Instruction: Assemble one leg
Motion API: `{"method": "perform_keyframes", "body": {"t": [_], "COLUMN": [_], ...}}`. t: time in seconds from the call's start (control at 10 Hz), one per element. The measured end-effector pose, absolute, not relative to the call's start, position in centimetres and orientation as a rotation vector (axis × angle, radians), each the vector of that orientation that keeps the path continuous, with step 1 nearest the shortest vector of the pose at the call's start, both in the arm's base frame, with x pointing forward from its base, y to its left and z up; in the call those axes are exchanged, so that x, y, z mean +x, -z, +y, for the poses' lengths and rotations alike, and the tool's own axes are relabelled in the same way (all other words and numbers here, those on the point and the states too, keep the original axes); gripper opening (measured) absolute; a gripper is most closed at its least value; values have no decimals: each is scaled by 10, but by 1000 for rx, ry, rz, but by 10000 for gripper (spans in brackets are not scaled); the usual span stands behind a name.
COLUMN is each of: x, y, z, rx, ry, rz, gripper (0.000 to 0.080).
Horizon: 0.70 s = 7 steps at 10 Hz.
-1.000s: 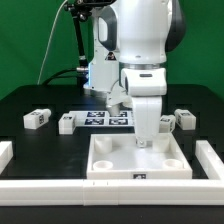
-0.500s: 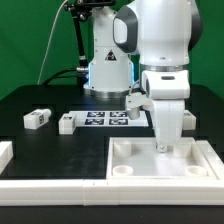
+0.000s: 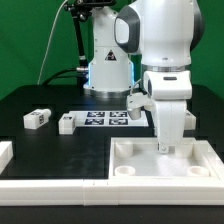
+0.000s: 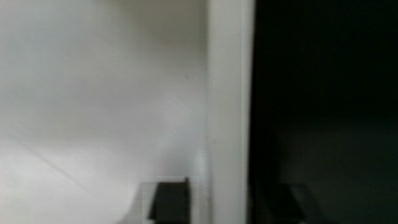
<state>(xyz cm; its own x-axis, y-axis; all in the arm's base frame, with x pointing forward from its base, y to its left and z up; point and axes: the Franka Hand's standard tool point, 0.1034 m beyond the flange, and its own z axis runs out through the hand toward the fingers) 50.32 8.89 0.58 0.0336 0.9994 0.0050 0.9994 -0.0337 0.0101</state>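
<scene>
My gripper [image 3: 167, 147] is lowered onto the far rim of the large white square panel [image 3: 160, 176], which lies at the front of the exterior view's right. In the wrist view the gripper [image 4: 228, 205] has its dark fingers [image 4: 169, 202] on either side of the panel's white rim [image 4: 228, 120], shut on it. Two legs, small white tagged blocks, lie on the black table at the exterior view's left: one leg [image 3: 38, 118] and a second leg [image 3: 67, 123]. A further leg [image 3: 189, 118] peeks out behind the arm at the right.
The marker board [image 3: 100, 118] lies flat at the table's middle, behind the panel. A low white wall [image 3: 50, 185] runs along the front edge, with a short white piece [image 3: 5, 152] at the left. The robot's base [image 3: 105, 70] stands at the back.
The gripper moved toward the exterior view's right and dragged the white panel with it. Over the last half second nothing has moved.
</scene>
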Motion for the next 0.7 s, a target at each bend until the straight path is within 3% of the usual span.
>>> {"method": "perform_keyframes", "body": {"t": [0.1,0.2,0.3,0.7], "x": [503,503,503,503], "y": [-6,-6,-6,-6], "z": [89,89,89,89], "rx": [2256,2256,2256,2256], "ry": [-17,-16,-16,-16], "rz": [2181,2181,2181,2180], "gripper": [247,456,599,647]}}
